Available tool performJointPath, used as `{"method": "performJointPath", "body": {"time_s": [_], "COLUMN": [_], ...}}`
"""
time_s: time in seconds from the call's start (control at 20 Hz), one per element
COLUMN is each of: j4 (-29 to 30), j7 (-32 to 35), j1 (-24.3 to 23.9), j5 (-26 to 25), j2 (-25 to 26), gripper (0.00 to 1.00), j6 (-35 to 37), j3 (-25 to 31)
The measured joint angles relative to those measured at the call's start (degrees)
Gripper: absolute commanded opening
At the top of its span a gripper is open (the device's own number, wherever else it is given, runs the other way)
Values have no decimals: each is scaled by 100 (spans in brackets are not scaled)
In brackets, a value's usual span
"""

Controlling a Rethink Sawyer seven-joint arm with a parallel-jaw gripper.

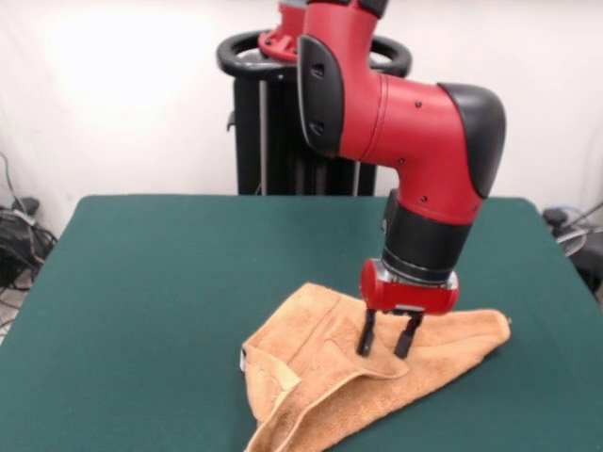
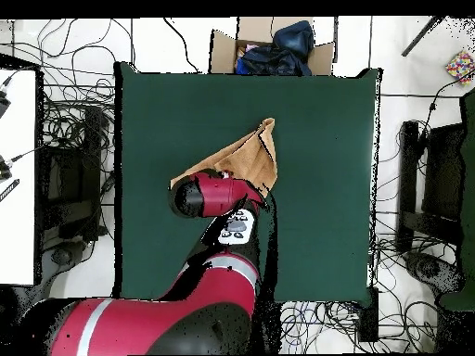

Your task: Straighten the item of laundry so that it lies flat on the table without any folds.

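A tan towel (image 1: 377, 363) lies bunched in a rough triangle, folded over itself, toward one edge of the green tabletop (image 1: 170, 273). The gripper (image 1: 387, 341) stands on it, fingers (image 1: 365, 335) parted and tips pressing the cloth, apparently mid-grasp. Next likely comes pinching a layer and pulling it outward. Nothing else crowds the cloth; a cardboard box (image 2: 269, 46) sits beyond the table.

You are looking at an open cardboard box (image 2: 269, 48) holding dark blue cloth (image 2: 283, 46), tangled cables (image 2: 79, 139) lying across the pale floor (image 2: 408, 102), and a white desk (image 2: 17, 176) sitting at one side.
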Motion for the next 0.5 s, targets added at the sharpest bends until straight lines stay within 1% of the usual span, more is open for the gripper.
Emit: {"method": "performJointPath", "body": {"time_s": [0.5], "j4": [1], "j7": [0], "j1": [6], "j5": [68], "j2": [8], "gripper": [0], "j6": [-39], "j3": [0]}}
